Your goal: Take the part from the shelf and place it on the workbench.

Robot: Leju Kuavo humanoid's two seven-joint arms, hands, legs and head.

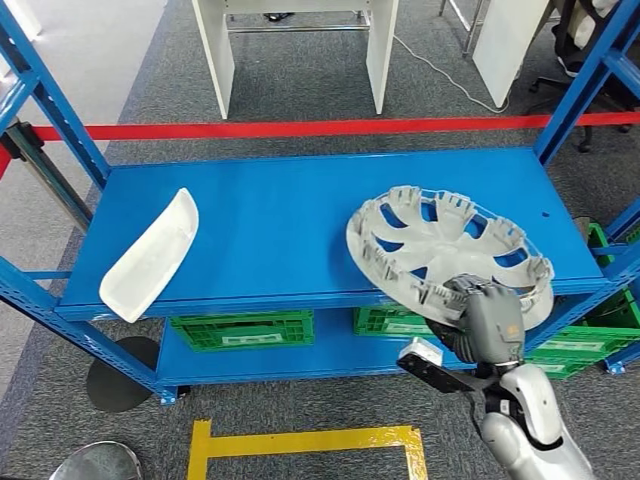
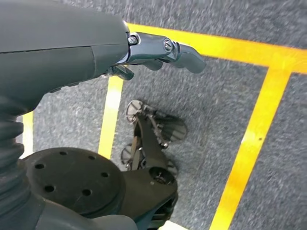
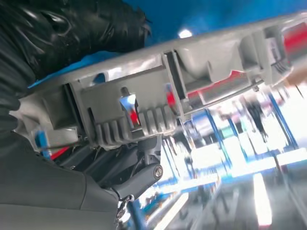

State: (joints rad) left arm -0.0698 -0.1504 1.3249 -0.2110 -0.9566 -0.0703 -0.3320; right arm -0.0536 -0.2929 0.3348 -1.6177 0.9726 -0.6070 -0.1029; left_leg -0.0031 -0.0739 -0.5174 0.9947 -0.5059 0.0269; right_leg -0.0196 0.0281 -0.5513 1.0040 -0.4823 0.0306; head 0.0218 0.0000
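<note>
Gripping hubcap (image 1: 445,245) rim at shelf (image 1: 287,220) front edge, right hand (image 1: 487,325) fingers clamped.

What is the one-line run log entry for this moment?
right hand: grips hubcap rim | hubcap: lifted off shelf | left hand: holds nothing

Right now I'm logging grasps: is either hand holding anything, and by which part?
The right hand grips the grey wheel cover by its near rim, at the shelf front edge. The left hand holds nothing.
</note>
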